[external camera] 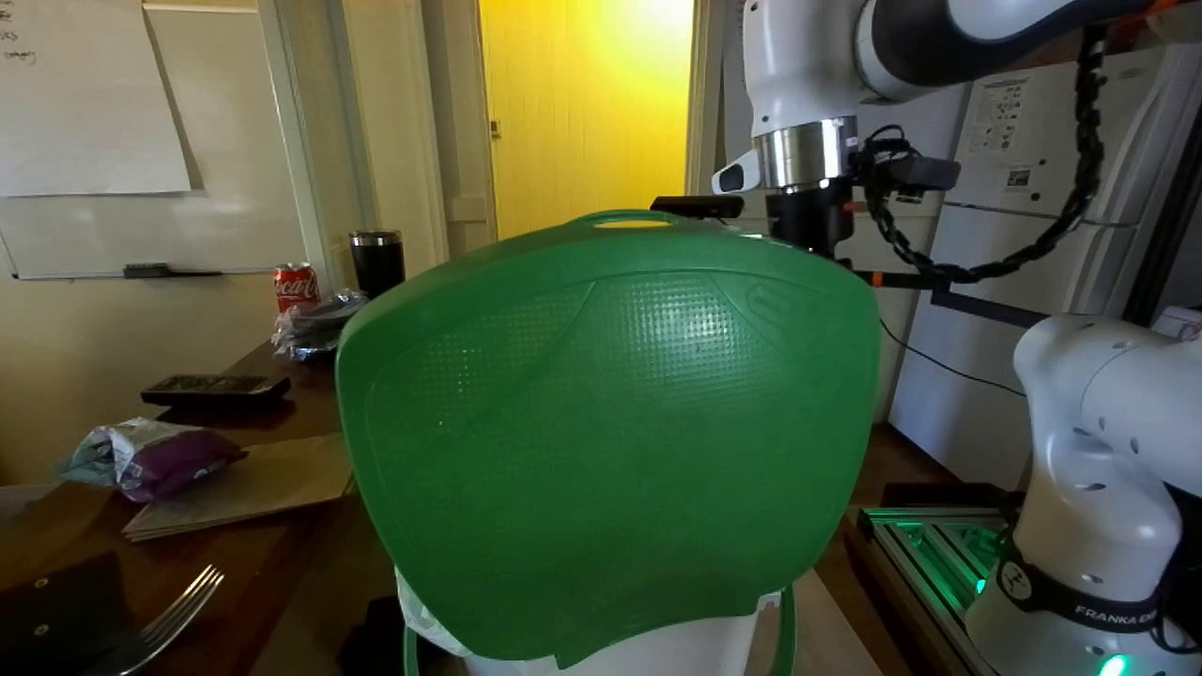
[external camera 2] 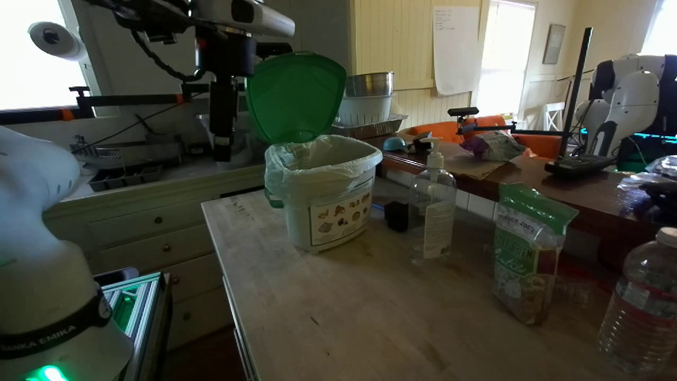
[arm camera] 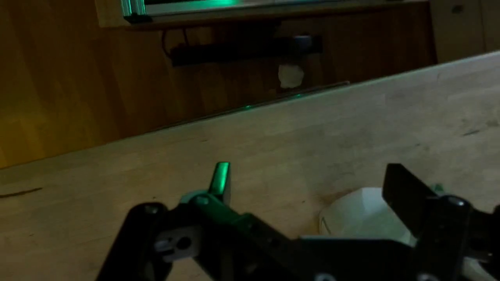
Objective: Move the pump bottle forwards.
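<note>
In an exterior view: bottle (external camera 2: pixel 432 217), upright on counter (external camera 2: pixel 338 317); gripper (external camera 2: pixel 222 153) hanging well apart, bin (external camera 2: pixel 298 211) between them in frame. In the wrist view: jaws spread wide above counter. In an exterior view: green lid (external camera: pixel 610 451), raised, screening gripper's lower end.

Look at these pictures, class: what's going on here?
A robot arm holds its claw in the air, open and empty. The pump bottle it is meant to move forwards stands upright on the wooden counter, near the white bin, whose green lid is raised. The claw is clear of the bottle, so nothing is being handled now.
</note>
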Controlling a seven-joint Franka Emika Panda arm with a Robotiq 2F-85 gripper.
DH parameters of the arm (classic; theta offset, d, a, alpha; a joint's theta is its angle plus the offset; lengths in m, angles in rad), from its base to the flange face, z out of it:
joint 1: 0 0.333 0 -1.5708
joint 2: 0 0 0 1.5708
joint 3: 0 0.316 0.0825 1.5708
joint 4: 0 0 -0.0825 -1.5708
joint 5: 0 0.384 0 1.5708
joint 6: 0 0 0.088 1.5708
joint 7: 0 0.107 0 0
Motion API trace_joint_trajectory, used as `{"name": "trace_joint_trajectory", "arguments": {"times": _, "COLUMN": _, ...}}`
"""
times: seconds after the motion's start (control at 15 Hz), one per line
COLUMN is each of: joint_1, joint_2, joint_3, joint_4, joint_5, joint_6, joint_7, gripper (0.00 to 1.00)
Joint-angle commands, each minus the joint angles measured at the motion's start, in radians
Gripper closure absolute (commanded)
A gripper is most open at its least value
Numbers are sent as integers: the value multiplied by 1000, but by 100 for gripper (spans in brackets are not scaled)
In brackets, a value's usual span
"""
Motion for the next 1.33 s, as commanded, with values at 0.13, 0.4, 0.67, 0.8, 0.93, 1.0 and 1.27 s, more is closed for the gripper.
{"name": "trace_joint_trajectory", "arguments": {"times": 0.13, "joint_1": -68, "joint_2": 149, "joint_3": -40, "joint_4": 84, "joint_5": -15, "joint_6": 197, "joint_7": 64, "gripper": 0}}
{"name": "trace_joint_trajectory", "arguments": {"times": 0.4, "joint_1": -99, "joint_2": 260, "joint_3": -53, "joint_4": 158, "joint_5": -8, "joint_6": 312, "joint_7": 96, "gripper": 0}}
{"name": "trace_joint_trajectory", "arguments": {"times": 0.67, "joint_1": -105, "joint_2": 362, "joint_3": -71, "joint_4": 250, "joint_5": 18, "joint_6": 351, "joint_7": 116, "gripper": 0}}
{"name": "trace_joint_trajectory", "arguments": {"times": 0.8, "joint_1": -103, "joint_2": 325, "joint_3": -67, "joint_4": 217, "joint_5": 4, "joint_6": 346, "joint_7": 101, "gripper": 0}}
{"name": "trace_joint_trajectory", "arguments": {"times": 0.93, "joint_1": -103, "joint_2": 358, "joint_3": -69, "joint_4": 248, "joint_5": 5, "joint_6": 346, "joint_7": 108, "gripper": 0}}
{"name": "trace_joint_trajectory", "arguments": {"times": 1.0, "joint_1": -103, "joint_2": 365, "joint_3": -69, "joint_4": 255, "joint_5": 5, "joint_6": 346, "joint_7": 109, "gripper": 0}}
{"name": "trace_joint_trajectory", "arguments": {"times": 1.27, "joint_1": -118, "joint_2": 389, "joint_3": -62, "joint_4": 257, "joint_5": 29, "joint_6": 381, "joint_7": 235, "gripper": 0}}
